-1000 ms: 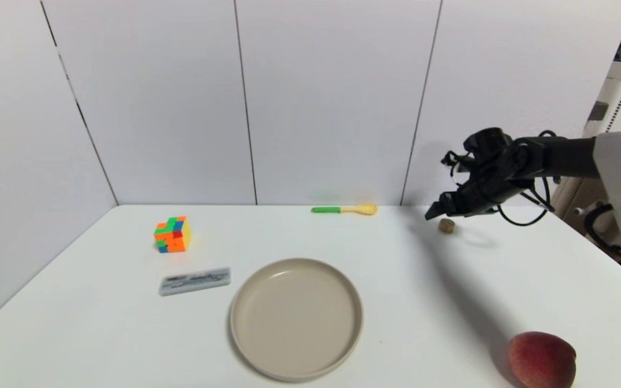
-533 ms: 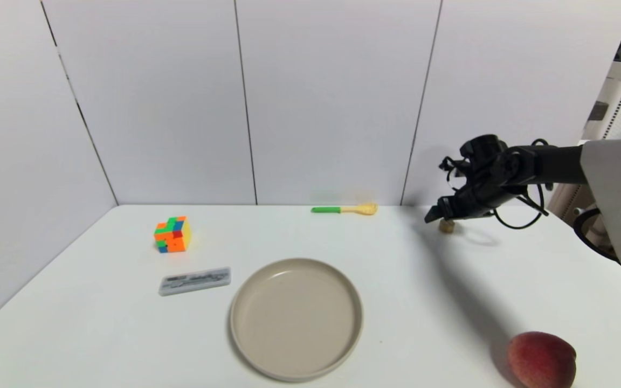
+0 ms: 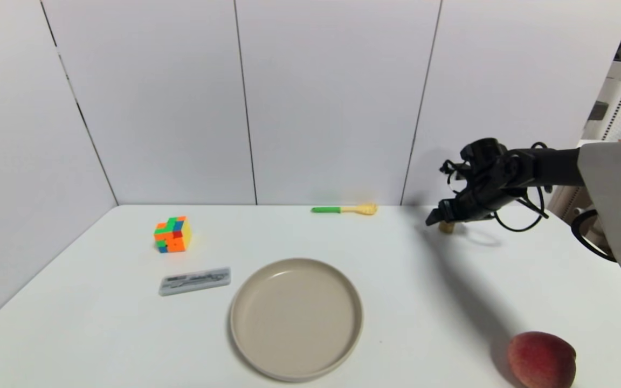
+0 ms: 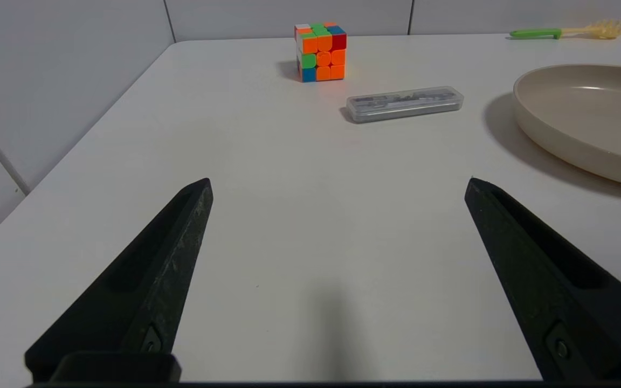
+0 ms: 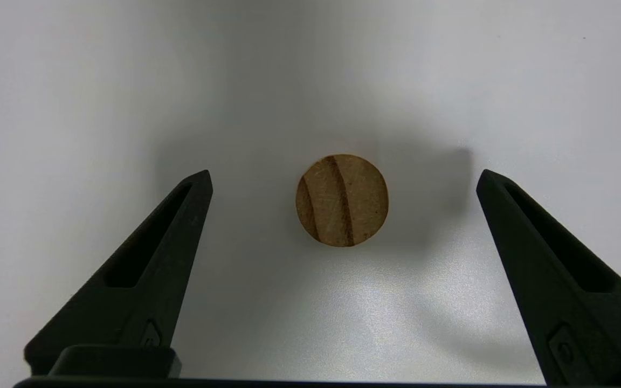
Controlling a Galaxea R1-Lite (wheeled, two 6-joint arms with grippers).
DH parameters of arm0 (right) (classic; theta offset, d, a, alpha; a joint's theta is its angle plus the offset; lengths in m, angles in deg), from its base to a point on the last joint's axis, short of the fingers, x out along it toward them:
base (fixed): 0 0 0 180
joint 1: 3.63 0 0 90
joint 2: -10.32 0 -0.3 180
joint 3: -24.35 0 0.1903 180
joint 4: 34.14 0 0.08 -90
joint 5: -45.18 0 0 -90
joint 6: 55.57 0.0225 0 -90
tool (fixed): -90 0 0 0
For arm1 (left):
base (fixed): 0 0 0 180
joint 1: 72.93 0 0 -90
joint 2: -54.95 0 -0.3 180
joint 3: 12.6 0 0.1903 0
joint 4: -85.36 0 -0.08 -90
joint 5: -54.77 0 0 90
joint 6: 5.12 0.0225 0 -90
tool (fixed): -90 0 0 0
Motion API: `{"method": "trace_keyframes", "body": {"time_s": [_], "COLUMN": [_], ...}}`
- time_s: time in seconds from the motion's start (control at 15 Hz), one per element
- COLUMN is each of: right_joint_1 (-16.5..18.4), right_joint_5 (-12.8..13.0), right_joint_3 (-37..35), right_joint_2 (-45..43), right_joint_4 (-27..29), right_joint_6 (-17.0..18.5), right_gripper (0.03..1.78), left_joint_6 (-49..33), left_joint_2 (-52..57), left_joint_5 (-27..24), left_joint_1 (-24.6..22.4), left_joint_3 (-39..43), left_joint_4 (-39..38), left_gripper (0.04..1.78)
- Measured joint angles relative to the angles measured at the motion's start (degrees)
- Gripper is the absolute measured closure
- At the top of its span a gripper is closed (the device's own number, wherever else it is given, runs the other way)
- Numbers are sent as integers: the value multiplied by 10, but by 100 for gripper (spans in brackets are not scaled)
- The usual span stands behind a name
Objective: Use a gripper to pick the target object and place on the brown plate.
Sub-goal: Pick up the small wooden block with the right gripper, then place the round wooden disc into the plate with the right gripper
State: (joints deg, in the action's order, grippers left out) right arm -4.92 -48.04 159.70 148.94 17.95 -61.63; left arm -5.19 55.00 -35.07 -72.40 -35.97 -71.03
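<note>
From the head camera, I see my right claw (image 3: pixel 442 217) far back on the right side of the table (image 3: pixel 100 323). It hangs right over the target object (image 3: pixel 446 228), a tiny tan stub that stands on the table just under the claw's tips. The brown plate (image 3: pixel 296 318) sits near me in the middle, well apart from the stub, to the left and closer to me. A peach (image 3: pixel 541 359) lies near the front right corner.

From the left wrist camera, my left claw (image 4: pixel 337 186) is parked low over the near left part of the table with its fingers wide apart and nothing between them. The plate's rim (image 4: pixel 553 134) is off to one side, so this arm is far from the stub.

From the right wrist camera, I look straight down on the stub's round top (image 5: pixel 342 200). It stands up on its end. It sits in the middle between the two fingers (image 5: pixel 154 258), which are wide apart and not touching it. I think I only need to go straight down and squeeze.
</note>
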Motion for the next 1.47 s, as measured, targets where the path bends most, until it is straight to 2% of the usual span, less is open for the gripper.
{"method": "trace_keyframes", "body": {"time_s": [0.2,0.4,0.47,0.53,0.87,1.13,1.33,1.47], "right_joint_1": [1,3,4,4,2,-10,-58,-129], "right_joint_5": [0,0,0,0,-1,-12,-19,-20], "right_joint_3": [0,0,0,0,0,-1,-2,-11], "right_joint_2": [4,6,7,7,-3,-77,-175,-239], "right_joint_4": [-1,-1,-1,-1,1,26,106,159], "right_joint_6": [0,1,1,0,-1,2,6,12], "right_gripper": [71,102,128,135,135,135,135,135], "left_joint_6": [0,0,0,0,0,0,0,0], "left_joint_2": [0,0,0,0,0,0,0,0], "left_joint_5": [0,0,0,0,0,0,0,0], "left_joint_1": [0,0,0,0,0,0,0,0], "left_joint_3": [0,0,0,0,0,0,0,0], "left_joint_4": [0,0,0,0,0,0,0,0], "left_gripper": [13,13,13,13,13,13,13,13]}}
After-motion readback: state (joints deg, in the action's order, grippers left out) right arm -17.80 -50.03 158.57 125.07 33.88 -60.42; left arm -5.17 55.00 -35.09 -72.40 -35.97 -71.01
